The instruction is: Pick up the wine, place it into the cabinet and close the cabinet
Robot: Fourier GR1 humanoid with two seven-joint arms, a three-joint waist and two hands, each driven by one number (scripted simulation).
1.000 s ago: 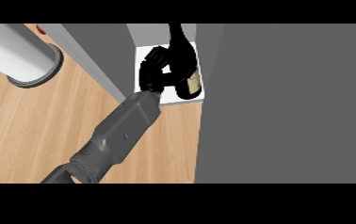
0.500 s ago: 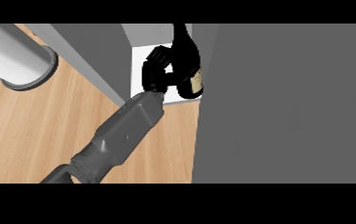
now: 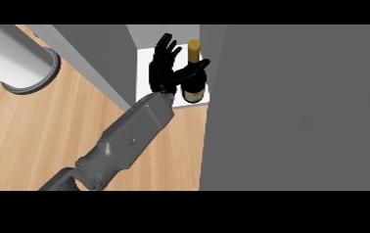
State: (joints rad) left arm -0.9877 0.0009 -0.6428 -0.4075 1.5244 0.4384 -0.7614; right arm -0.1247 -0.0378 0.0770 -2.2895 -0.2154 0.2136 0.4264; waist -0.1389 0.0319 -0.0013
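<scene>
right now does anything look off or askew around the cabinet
Nothing stands out. The wine bottle stands on the white cabinet shelf, apparently upright and intact, with no spill visible. One hand is beside it with its fingers spread. The cabinet door is not yet closed.

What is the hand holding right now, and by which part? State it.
Nothing. The hand is open, fingers straight, beside the wine standing in the cabinet; only its thumb is near the bottle.

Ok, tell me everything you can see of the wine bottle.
The wine bottle is dark glass by its look, with a gold-capped neck and a pale label at its base. It stands on the white cabinet floor, against the right wall. The open robot hand is beside it, its thumb against the bottle's shoulder.
</scene>
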